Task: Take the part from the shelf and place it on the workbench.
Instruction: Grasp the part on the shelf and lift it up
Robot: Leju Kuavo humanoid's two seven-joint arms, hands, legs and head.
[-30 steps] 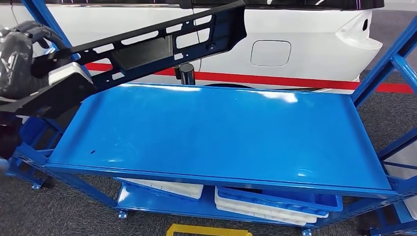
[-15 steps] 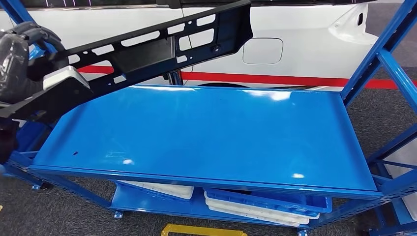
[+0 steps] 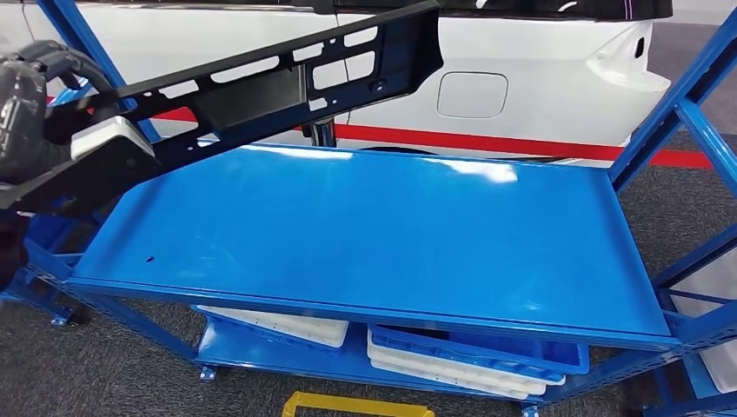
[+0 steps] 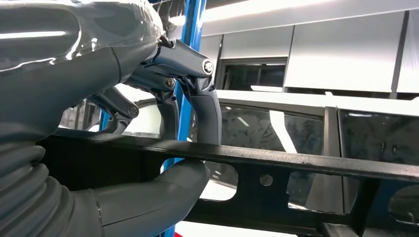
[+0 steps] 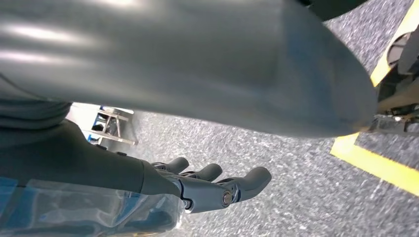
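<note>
Vs. half a sec ago: whole view shifted slightly, camera moved; part [image 3: 261, 87] sits the same in left hand [image 3: 30, 109].

Blue shelf [image 3: 374, 234]: top deck bare, glossy. Lower deck holds white trays [image 3: 287, 328] and a blue tray [image 3: 487, 352]. Behind shelf: white car [image 3: 539, 78], red floor stripe [image 3: 487, 143]. Grey carpet w/ yellow line [image 3: 356, 406] in front of shelf.

Left hand: fingers [image 4: 207, 108] over top edge of black part, thumb under, gripping it; part slants up over shelf's left end, clear of deck. Right hand [image 5: 217, 187]: holds nothing, fingers loosely apart, above carpet.
</note>
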